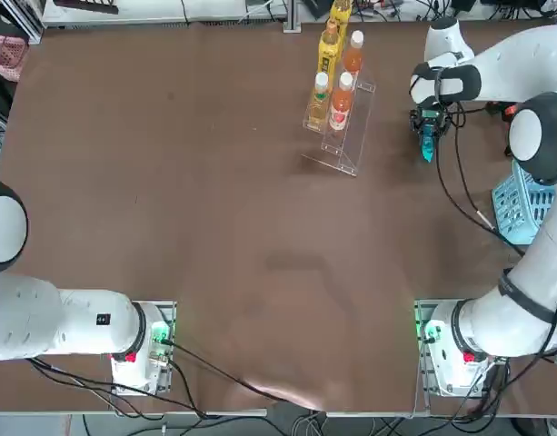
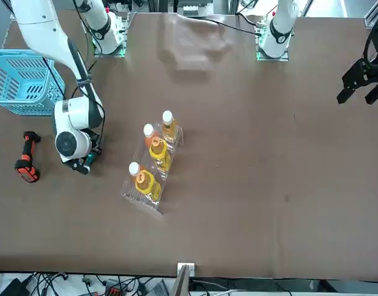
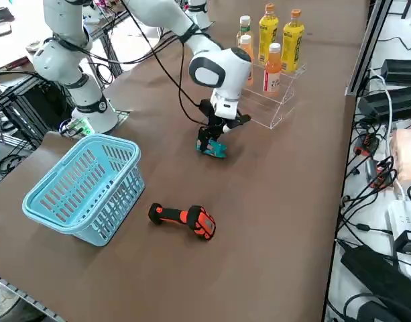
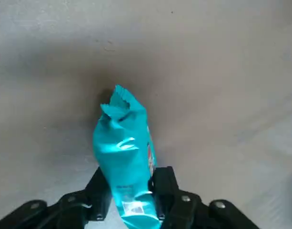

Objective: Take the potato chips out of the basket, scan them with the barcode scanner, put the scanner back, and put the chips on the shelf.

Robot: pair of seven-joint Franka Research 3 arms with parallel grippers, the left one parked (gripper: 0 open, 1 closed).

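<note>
The potato chips [image 4: 124,148], a slim teal packet, lie on the brown table between the shelf and the basket. My right gripper [image 4: 131,191] is down on the packet with a black finger pressed against each side of its near end. From overhead much of the packet [image 1: 428,150] shows beyond the gripper. The side view shows the packet [image 3: 216,149] on the tabletop under the gripper [image 3: 208,139]. The light blue basket [image 3: 84,188] stands empty near the table's right edge. The black and orange barcode scanner [image 3: 185,218] lies on its side between basket and packet. The clear shelf [image 3: 275,107] stands just beyond.
Several orange and yellow drink bottles [image 1: 337,82] stand on the shelf's tiers [image 1: 346,136], left of my gripper. Arm cables [image 1: 460,195] trail over the table toward the basket [image 1: 523,204]. In the front view the scanner [image 2: 27,165] lies close beside my wrist.
</note>
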